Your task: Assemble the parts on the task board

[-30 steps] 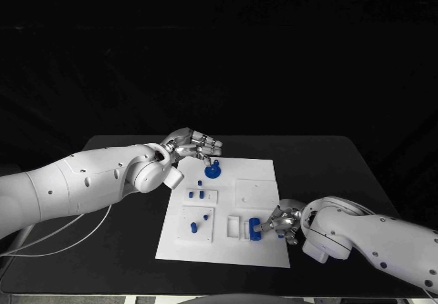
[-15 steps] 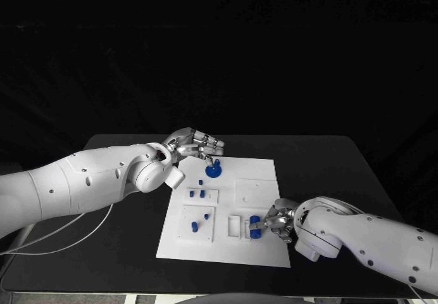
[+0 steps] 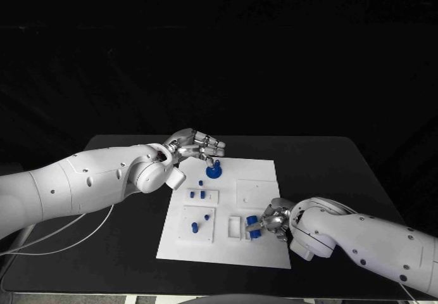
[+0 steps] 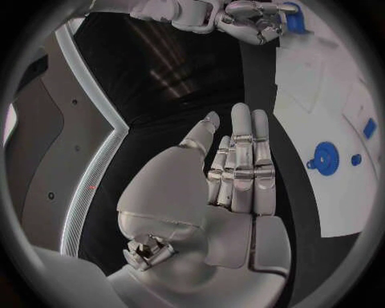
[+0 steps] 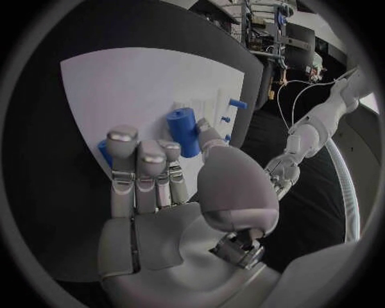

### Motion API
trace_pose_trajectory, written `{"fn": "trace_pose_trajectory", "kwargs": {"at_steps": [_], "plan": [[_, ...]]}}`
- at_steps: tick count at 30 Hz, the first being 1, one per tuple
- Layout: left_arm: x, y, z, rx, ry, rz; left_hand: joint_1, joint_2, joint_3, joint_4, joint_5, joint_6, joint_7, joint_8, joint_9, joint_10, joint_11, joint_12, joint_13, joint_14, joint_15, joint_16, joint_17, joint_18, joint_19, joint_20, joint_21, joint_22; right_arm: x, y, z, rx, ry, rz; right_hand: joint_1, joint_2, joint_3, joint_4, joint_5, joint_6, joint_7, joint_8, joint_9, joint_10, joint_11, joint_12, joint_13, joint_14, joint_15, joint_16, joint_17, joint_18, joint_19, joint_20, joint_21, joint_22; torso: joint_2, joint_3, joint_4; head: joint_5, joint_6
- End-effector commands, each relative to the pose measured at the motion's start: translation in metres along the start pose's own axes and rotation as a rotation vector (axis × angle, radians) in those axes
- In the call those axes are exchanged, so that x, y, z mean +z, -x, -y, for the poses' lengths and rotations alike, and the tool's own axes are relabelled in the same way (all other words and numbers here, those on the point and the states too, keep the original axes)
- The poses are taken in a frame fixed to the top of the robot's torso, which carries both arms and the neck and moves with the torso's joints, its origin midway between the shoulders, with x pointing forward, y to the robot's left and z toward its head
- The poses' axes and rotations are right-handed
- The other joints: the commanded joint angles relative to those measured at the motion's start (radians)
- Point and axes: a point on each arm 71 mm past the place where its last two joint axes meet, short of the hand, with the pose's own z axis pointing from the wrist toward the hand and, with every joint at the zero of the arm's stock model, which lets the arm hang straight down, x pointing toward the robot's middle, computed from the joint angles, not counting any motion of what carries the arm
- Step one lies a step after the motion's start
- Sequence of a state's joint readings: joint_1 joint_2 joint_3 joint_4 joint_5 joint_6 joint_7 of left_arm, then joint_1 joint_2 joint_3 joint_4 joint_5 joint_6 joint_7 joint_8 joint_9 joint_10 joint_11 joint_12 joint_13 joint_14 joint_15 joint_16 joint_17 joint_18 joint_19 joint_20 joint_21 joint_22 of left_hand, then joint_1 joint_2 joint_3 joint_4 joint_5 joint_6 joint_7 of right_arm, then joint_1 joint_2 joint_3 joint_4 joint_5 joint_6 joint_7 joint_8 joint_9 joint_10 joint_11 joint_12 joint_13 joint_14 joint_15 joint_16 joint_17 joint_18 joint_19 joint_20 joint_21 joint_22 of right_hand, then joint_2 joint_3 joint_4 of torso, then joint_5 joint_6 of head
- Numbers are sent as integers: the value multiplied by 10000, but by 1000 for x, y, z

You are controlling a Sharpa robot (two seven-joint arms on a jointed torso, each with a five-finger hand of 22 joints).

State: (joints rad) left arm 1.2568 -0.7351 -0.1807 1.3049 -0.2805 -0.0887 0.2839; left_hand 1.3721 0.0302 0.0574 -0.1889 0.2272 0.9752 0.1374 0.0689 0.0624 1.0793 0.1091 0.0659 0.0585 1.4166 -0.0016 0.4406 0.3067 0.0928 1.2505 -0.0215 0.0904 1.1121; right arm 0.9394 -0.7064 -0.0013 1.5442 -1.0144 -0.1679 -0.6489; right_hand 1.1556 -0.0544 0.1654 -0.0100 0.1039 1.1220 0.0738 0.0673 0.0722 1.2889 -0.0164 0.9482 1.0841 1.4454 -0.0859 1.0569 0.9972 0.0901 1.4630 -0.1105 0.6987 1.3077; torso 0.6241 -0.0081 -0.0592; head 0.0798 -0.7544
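Head view: the white board (image 3: pixel 239 190) lies mid-table (image 3: pixel 347 164). The left hand (image 3: pixel 193 144) hovers over the board's far left corner, fingers together and holding nothing, just beside a round blue disc (image 3: pixel 212 171). Small blue pegs (image 3: pixel 200 183) stand below it, and two more blue parts (image 3: pixel 193 226) sit in the near-left square. The right hand (image 3: pixel 271 221) is at the board's right edge, fingers closed round a blue cylinder (image 3: pixel 253 227) by the white slots

Left wrist view: the left hand (image 4: pixel 233 173) is flat, fingers straight and side by side, empty, above the black table beside the board (image 4: pixel 321 83). The disc (image 4: pixel 325 158) lies on the board near the fingertips. Further off, the right hand (image 4: pixel 253 16) grips its blue part (image 4: pixel 292 18)

Right wrist view: the right hand (image 5: pixel 172 186) pinches the cylinder (image 5: pixel 183 131) between thumb and fingers, just over the board (image 5: pixel 136 90); another blue part (image 5: pixel 105 153) shows behind the fingers
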Motion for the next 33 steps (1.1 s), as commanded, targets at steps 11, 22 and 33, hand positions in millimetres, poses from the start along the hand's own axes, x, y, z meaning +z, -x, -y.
{"fn": "trace_pose_trajectory", "kwargs": {"at_steps": [11,22,33], "plan": [[1,-2,2,-113,-167,-135,-54,-4,51,-22,-6,-28,47,-25,4,9,-3,-30,-7,-55,-4,30,-10,9,-21,8,-44,38,1,-3,12,517,-277,269,-344,21,1955,-1095,341,903,-257,-45,30,158,-253,14,-13,48,-106,6,-25,-217,563,-62,104,660,-1,-7,-6,101,173],[1,0,1,-109,-159,-116,-54,-4,51,-22,-6,-28,47,-25,4,9,-3,-30,-7,-55,-4,30,-10,9,-21,8,-44,38,-10,1,13,950,23,496,-547,293,1882,-1477,317,1321,-411,-35,16,338,-341,-10,-1,68,-142,38,-20,-326,565,-112,172,681,1,-9,-19,87,56],[1,0,1,-111,-168,-132,-49,-14,40,-49,-16,-18,47,-28,4,21,-6,-32,-8,-56,-7,42,-9,9,-22,7,-49,77,-18,5,10,1491,12,352,-699,359,1768,-1430,271,1409,-442,-35,-7,392,-351,-21,-6,76,-136,129,72,-352,566,-108,210,703,3,-12,-19,141,26]]}}
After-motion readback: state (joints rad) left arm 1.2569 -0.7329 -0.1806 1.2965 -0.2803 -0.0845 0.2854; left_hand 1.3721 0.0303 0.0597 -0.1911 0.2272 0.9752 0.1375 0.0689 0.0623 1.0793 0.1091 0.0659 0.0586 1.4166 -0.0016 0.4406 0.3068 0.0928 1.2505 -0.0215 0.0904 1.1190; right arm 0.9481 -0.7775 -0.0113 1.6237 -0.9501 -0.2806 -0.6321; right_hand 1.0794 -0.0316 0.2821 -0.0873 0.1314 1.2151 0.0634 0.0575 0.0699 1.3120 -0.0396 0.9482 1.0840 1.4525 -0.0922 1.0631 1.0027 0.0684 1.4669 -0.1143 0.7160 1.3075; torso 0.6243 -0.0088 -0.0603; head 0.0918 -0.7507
